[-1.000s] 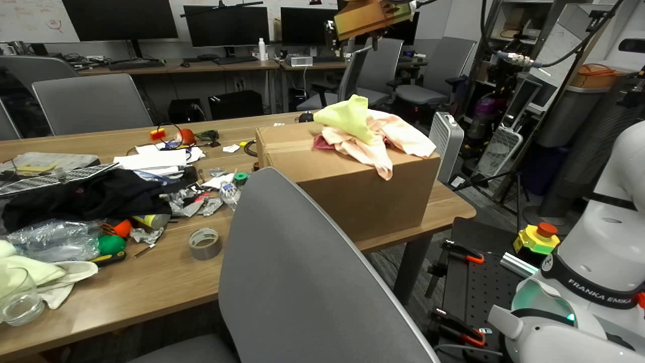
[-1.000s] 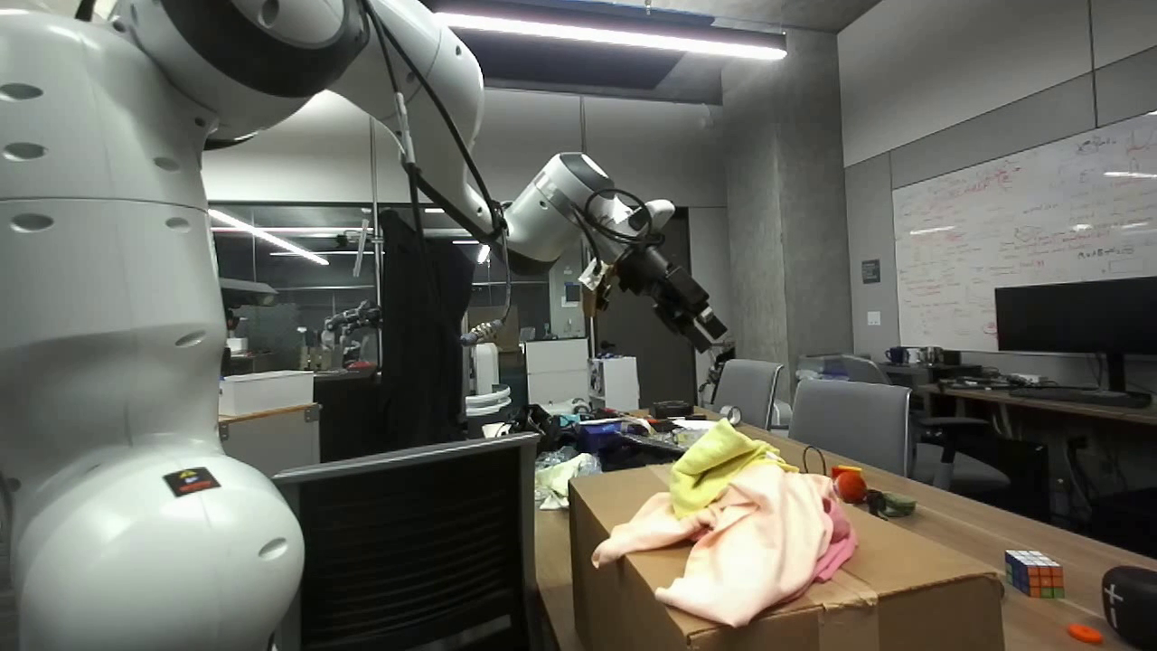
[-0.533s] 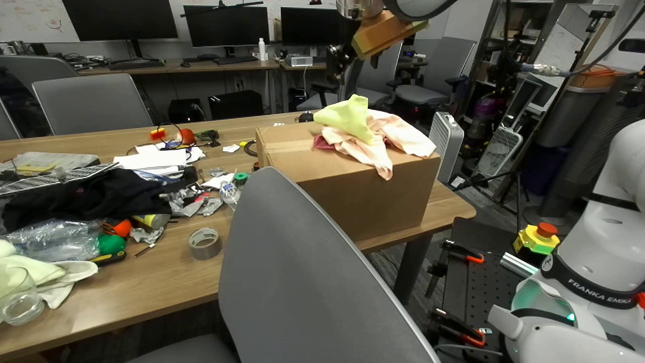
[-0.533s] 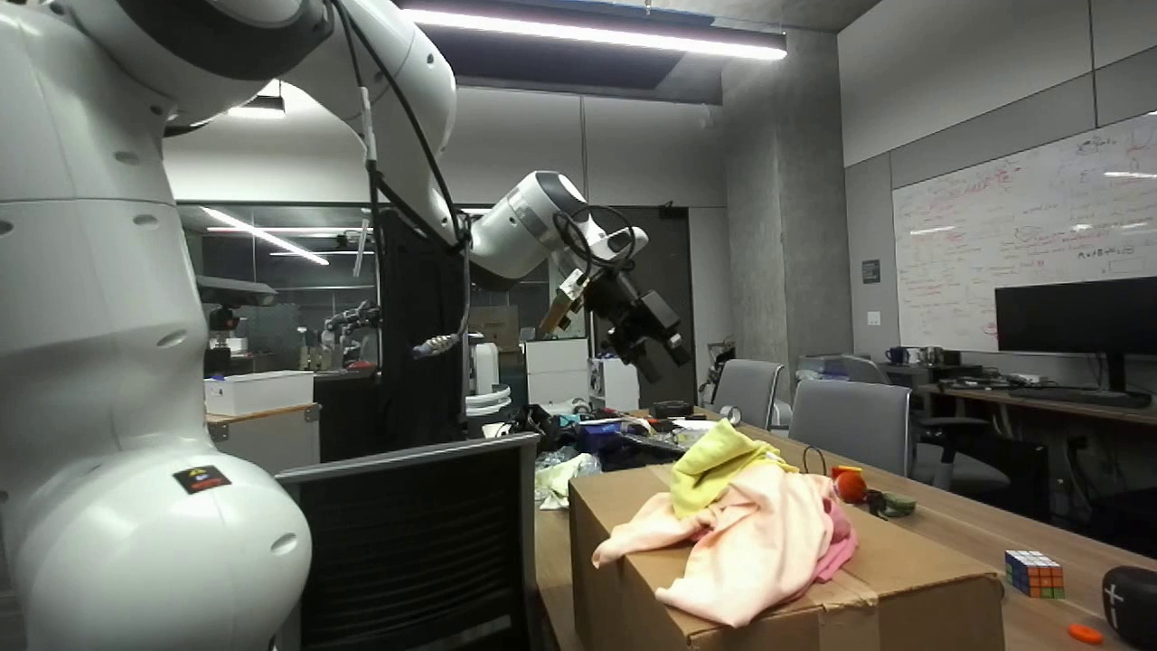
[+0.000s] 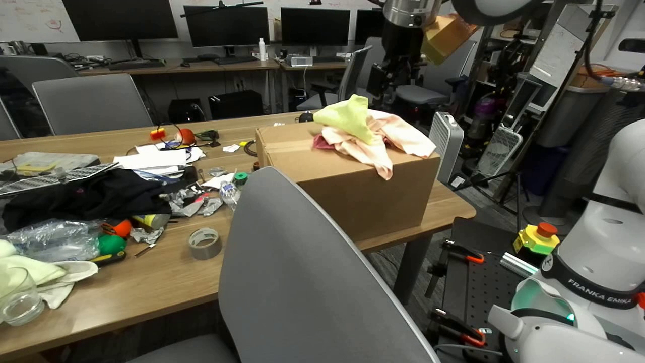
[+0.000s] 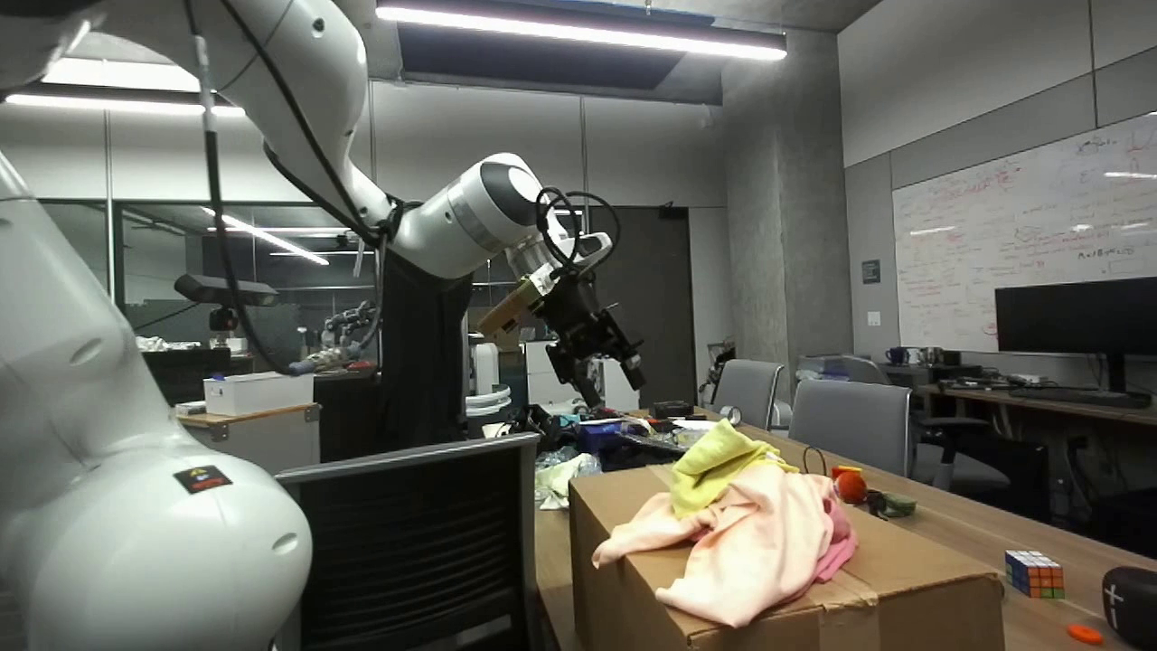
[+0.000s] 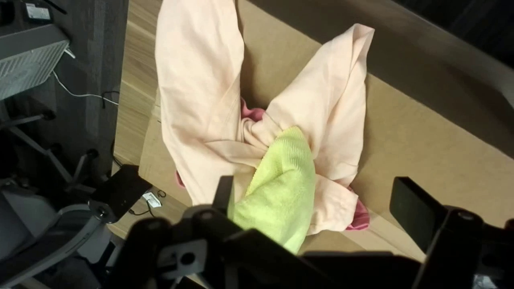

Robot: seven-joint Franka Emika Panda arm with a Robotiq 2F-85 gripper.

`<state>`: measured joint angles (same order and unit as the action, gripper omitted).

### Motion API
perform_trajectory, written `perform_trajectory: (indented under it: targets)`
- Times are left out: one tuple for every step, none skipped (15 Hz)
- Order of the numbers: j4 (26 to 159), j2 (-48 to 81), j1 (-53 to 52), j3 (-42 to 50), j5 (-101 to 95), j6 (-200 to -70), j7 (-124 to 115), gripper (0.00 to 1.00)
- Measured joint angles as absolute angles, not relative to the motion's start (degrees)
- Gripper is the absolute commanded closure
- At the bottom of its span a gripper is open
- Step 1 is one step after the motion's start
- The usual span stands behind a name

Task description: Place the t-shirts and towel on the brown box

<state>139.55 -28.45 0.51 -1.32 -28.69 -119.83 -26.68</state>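
Observation:
The brown box [image 5: 368, 206] stands on the table and also shows in an exterior view [image 6: 913, 570] and the wrist view [image 7: 425, 132]. On its top lies a crumpled heap: a peach cloth [image 6: 750, 542], a darker pink cloth [image 6: 839, 544] mostly hidden under it, and a yellow-green cloth [image 6: 719, 466] on top. The wrist view shows the peach cloth [image 7: 196, 76], a pink edge [image 7: 359, 216] and the yellow-green cloth [image 7: 281, 188]. My gripper [image 6: 613, 387] is open and empty, in the air above the box. In the wrist view its fingers [image 7: 315, 196] are wide apart, the left one near the yellow-green cloth.
A grey chair [image 5: 302, 272] stands against the table's near side. A black sweater [image 5: 90, 196], a tape roll [image 5: 204, 243], a pale cloth [image 5: 30, 267] and a glass [image 5: 20, 302] are on the table. A puzzle cube [image 6: 1033, 574] and black speaker [image 6: 1130, 606] lie beside the box.
My gripper has moved lower and back toward the robot's base, and its wrist has turned. The box and the cloths on it have not moved.

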Motion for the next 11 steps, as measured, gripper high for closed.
perform_trajectory:
  targets:
    - [141.3,-30.8,0.8,-1.4,-28.7,-121.1,-26.3,0.0]
    - [143.2,-33.4,1.3,-1.4,-28.7,-123.0,-26.3,0.0]
    - [144.9,-35.9,1.9,-1.4,-28.7,-125.0,-26.3,0.0]
    - [146.5,-38.5,2.4,-1.3,-28.4,-126.9,-26.2,0.0]
    - [147.9,-40.6,2.8,-1.1,-27.6,-128.6,-26.0,0.0]
    - [149.2,-42.7,3.3,-1.1,-27.0,-130.1,-25.8,0.0]
    - [150.3,-44.5,3.8,-1.1,-26.1,-131.1,-25.3,0.0]
    - [151.4,-46.0,4.1,-1.0,-25.4,-131.9,-24.1,0.0]
    - [152.3,-47.1,4.3,-1.0,-25.2,-132.4,-23.3,0.0]
    - [152.9,-47.8,4.5,-1.0,-25.2,-132.6,-23.0,0.0]
    - [153.3,-48.2,4.5,-1.0,-25.2,-132.9,-22.8,0.0]
